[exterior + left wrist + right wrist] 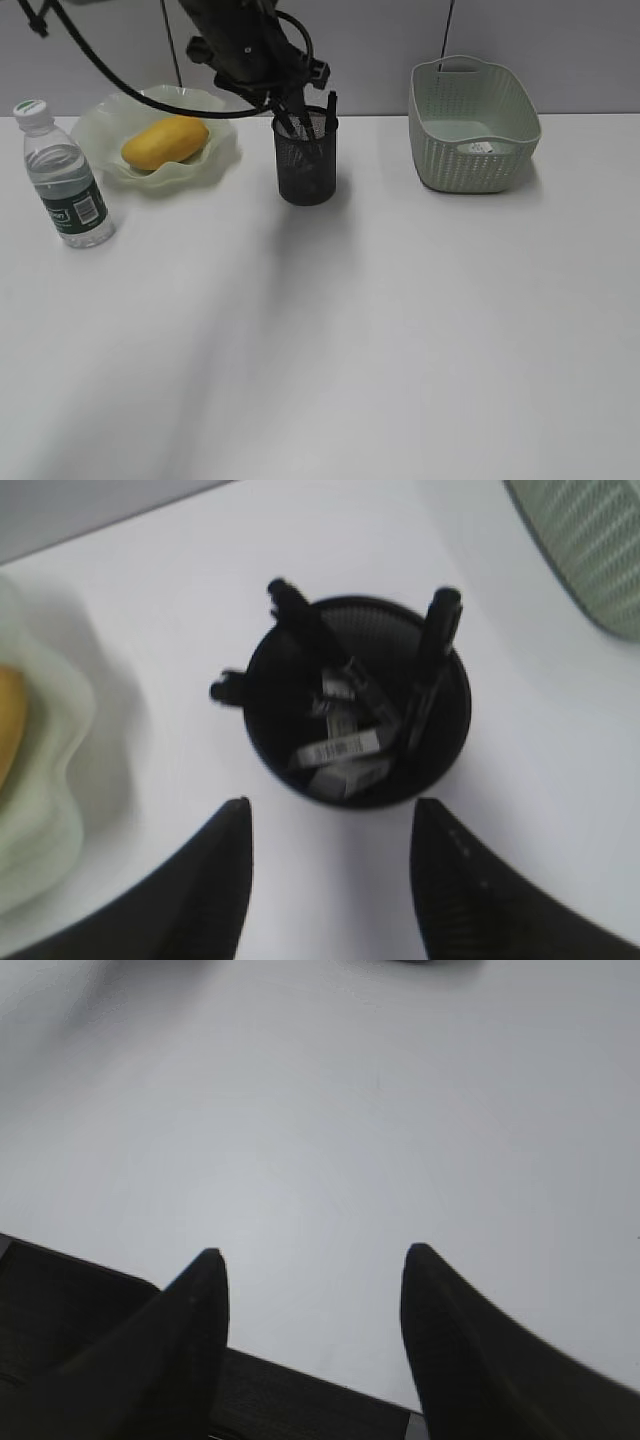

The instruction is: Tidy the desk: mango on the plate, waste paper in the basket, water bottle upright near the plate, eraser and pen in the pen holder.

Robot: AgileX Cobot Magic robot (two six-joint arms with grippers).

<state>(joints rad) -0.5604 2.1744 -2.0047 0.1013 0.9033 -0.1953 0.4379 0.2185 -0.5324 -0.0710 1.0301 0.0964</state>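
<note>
The mango [165, 142] lies on the wavy green plate [218, 160]. To the plate's left the water bottle [65, 185] stands upright. Crumpled waste paper [480, 147] rests inside the basket [470, 165]. My left gripper [293, 118] hangs just above the black mesh pen holder [305, 170]. In the left wrist view that gripper [332, 805] is open and empty, and the pen holder [355, 695] below holds three black pens [432, 650] and a white eraser [340, 750]. My right gripper [314, 1250] is open over bare desk [320, 1110].
The plate's edge [50, 780] lies left of the pen holder in the left wrist view and the basket's corner [590, 550] at upper right. A grey wall runs behind the desk [350, 330]. The right arm does not show in the exterior view.
</note>
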